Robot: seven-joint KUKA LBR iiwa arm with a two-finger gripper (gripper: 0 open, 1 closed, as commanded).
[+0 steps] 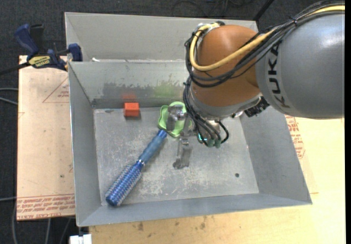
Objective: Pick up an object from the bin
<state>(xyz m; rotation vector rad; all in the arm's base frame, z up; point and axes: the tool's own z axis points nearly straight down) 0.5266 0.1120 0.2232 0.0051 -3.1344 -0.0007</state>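
My gripper (182,162) reaches down from under the orange cover to the bin floor, right of centre, and nothing shows between its fingers. A blue hairbrush (135,169) lies diagonally just to its left, bristle head toward the bin's front left corner, handle pointing up toward the gripper. A light green ring-shaped thing (166,118) sits just behind the gripper at the handle's end, partly hidden by the gripper's body. A small orange block (131,109) rests near the back wall, further left.
The arm and its orange cover hang over the bin's back right part and hide the floor there. The bin's sloped walls close in on all sides.
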